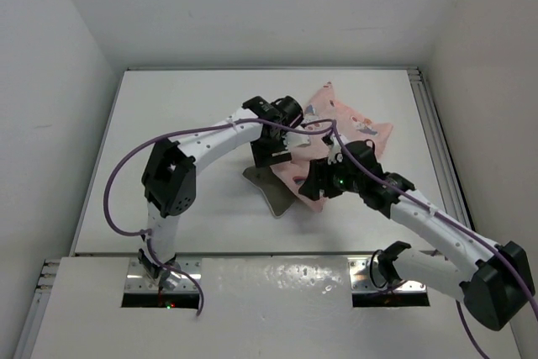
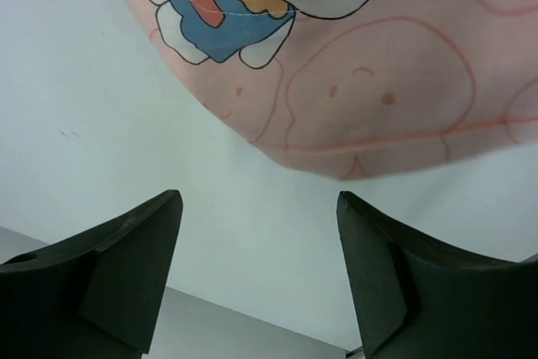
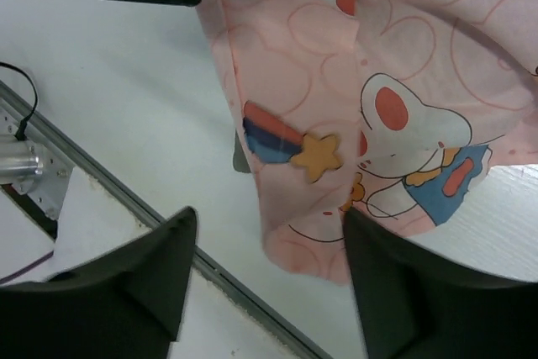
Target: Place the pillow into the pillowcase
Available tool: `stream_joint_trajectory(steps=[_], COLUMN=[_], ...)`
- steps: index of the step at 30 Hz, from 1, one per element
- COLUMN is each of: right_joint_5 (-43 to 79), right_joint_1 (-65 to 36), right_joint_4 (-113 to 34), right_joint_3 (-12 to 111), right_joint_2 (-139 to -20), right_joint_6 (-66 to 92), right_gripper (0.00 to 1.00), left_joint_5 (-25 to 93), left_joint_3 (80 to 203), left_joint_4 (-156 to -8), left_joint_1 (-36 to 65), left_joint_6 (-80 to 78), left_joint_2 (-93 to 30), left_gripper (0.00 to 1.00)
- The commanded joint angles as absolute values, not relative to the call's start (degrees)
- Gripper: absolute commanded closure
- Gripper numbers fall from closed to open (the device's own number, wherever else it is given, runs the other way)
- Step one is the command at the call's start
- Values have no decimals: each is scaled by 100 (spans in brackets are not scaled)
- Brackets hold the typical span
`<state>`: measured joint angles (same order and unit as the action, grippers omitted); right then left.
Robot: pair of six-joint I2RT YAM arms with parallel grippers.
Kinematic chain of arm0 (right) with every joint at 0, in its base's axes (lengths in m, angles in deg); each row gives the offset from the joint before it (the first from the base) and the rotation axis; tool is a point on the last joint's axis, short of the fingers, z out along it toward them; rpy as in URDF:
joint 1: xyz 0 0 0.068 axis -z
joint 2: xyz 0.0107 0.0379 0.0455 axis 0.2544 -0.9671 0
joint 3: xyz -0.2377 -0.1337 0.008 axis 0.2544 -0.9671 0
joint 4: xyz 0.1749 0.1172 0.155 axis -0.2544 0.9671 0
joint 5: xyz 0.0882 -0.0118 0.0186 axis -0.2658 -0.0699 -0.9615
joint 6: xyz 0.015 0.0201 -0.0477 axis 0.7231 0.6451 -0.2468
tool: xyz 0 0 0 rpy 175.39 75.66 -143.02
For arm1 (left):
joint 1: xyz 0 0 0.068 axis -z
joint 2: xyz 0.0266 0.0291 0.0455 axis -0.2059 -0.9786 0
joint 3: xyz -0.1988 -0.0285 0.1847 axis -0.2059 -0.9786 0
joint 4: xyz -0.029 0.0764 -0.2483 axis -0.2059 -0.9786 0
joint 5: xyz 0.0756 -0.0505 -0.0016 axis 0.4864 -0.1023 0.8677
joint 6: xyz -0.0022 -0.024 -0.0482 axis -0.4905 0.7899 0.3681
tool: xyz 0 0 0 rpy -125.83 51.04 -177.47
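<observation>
- Table [image 1: 168,124], overhead view: pink cartoon-print pillowcase [image 1: 349,128] lies crumpled centre-right, spreading toward 1 o'clock.
- Olive-brown pillow [image 1: 271,189]: a good part shows, poking out at the case's 8 o'clock edge. Rest is hidden by cloth & arms.
- Left jaws: wide apart, holding nothing, both black fingers [image 2: 126,271] bare over the white table.
- Left wrist view: case sits at 12 o'clock of the gap, ahead of the tips, apart from them.
- Overhead: left jaws stand at the case's 9 o'clock side, near the pillow.
- Right jaws: also wide apart, nothing clamped.
- Rt wrist view: case hangs in from 12 to 1 o'clock, its lowest fold reaching past the tips into the gap as seen, beside the 3 o'clock finger [image 3: 429,292]. Can't tell if cloth brushes it.
- Overhead: right jaws at the case's 6 o'clock edge, pillow at their 9 o'clock.
- Dark sliver [image 3: 239,157] at the cloth's edge in rt wrist view is too small to name.
</observation>
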<state>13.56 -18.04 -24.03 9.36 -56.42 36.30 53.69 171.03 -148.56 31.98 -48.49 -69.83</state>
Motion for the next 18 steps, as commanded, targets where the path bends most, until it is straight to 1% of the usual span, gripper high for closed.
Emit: stream_joint_trajectory(steps=[1,2,3,4,5,6,7,9,10,11,12,13,14,15,16,17,18], right_joint_5=[1230,1230,1239,1221,1212,1204,1204,1230,1282,1465,1572,1677,1930,2046,2178,2405,2503], right_joint_1=[-1883,-1866,-1831,-1787,-1691,-1621,-1550,-1278,-1190,-1024,-953,-891,-769,-706,-610,-566,-522], right_joint_4=[-2464,-2447,-2464,-2508,-2682,-2814,-2963,-3368,-3465,-3570,-3598,-3624,-3659,-3685,-3790,-3930,-4149], right_joint_3=[1033,963,919,779,682,585,384,190,76,40,-4,-30,-48,-57,-109,-162,-232], right_joint_2=[-5549,-5471,-5383,-5164,-5023,-4874,-4568,-4320,-4205,-4213,-4256,-4318,-4519,-4625,-4730,-4932,-5029], right_joint_6=[3412,3455,3499,3526,3665,3754,3859,4254,4386,4674,4834,4983,5255,5423,5590,5913,6073], right_gripper=[26,21,13,10,5,2,1,1,3,6,17,24,34,39,42,39,32], left_joint_5=[4708,4366,4250,3883,3767,3713,3704,3800,3905,3949,4011,4133,4187,4196,4466,4529,4573], left_joint_3=[17763,18043,18168,18351,18406,18450,18476,18450,18372,18284,18196,17969,17897,17853,17852,17870,17879], left_joint_4=[-15266,-15294,-15311,-15268,-15215,-15145,-14901,-14566,-14216,-14004,-13584,-13371,-13212,-13011,-12974,-12973,-13026], left_joint_1=[3215,3215,3215,3215,3215,3215,3224,3215,3215,3215,3215,3224,3215,3224,3224,3215,3215], left_joint_6=[-5087,-5095,-5096,-5069,-5052,-5017,-4895,-4745,-4631,-4578,-4481,-4437,-4410,-4323,-4305,-4261,-4217], left_joint_2=[-6609,-6609,-6618,-6636,-6653,-6662,-6688,-6706,-6715,-6723,-6741,-6767,-6811,-6959,-7057,-7162,-7311], left_gripper=[27,27,25,24,23,23,23,23,23,22,21,20,20,19,19,18,18])
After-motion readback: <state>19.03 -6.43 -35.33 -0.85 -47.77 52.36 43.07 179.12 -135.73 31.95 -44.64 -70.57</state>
